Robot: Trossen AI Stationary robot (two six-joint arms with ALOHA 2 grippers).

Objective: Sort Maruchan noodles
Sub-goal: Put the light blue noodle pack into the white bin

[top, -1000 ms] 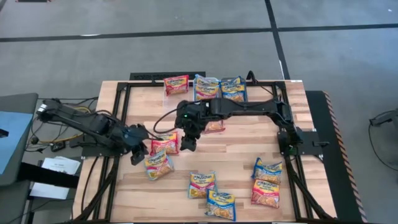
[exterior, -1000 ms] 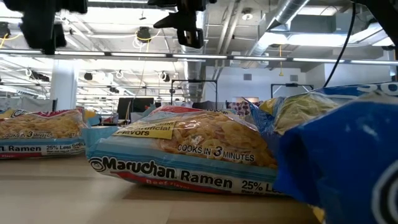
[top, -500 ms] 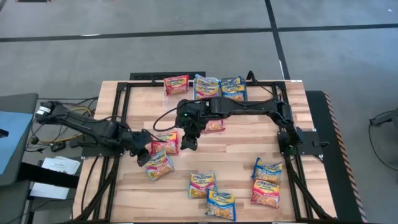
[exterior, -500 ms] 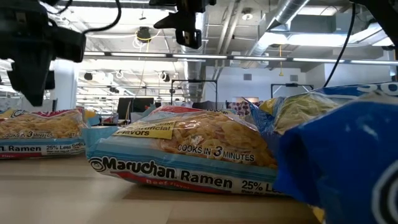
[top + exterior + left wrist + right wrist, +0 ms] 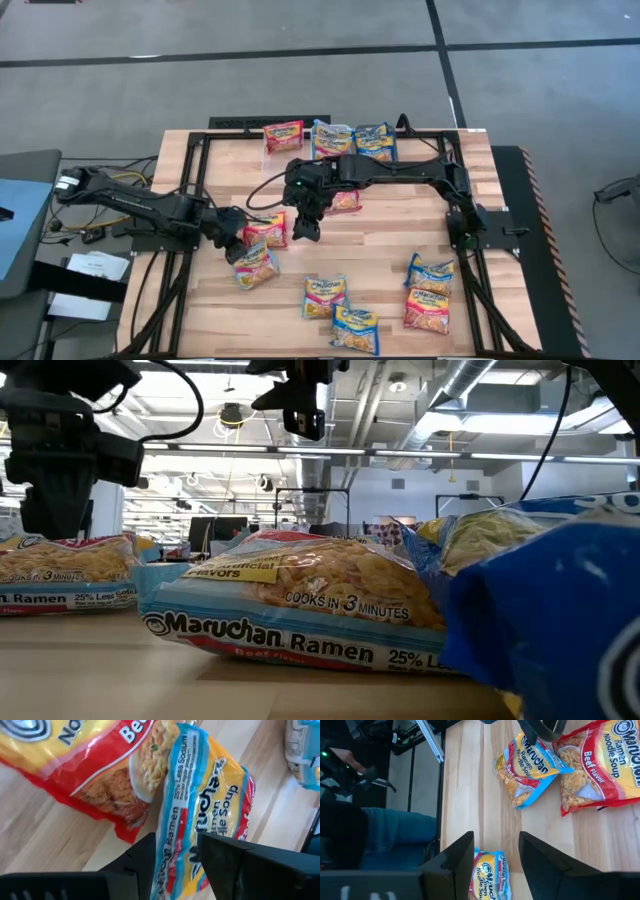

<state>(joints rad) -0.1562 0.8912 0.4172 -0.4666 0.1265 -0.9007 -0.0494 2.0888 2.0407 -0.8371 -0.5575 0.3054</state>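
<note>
Yellow-orange Maruchan noodle packets are scattered over the wooden table [image 5: 380,235], and the red beef-flavour packet [image 5: 268,229] near the middle of the table is taken as the landmark. The left gripper [image 5: 240,245] is lowered just beside this red packet, at the spot where a blue-banded packet [image 5: 256,267] lies against it; in the left wrist view the two dark fingers [image 5: 145,857] are seen held apart, with the blue-banded packet [image 5: 202,820] showing between them, but it cannot be told whether the packet is touched, and nothing is gripped. The right gripper [image 5: 306,226] is found just on the other side of the red packet, raised above the table; its fingers [image 5: 457,857] are also parted and nothing is held between them. Another red packet [image 5: 345,201] is partly hidden under the right arm, near the landmark. Three packets [image 5: 330,138] are lined along the far edge of the table, well apart from the red packet, and four more [image 5: 385,302] are gathered toward the near edge, on the right arm's side. In the low view a beef packet [image 5: 300,610] is seen lying flat close to the camera.
</note>
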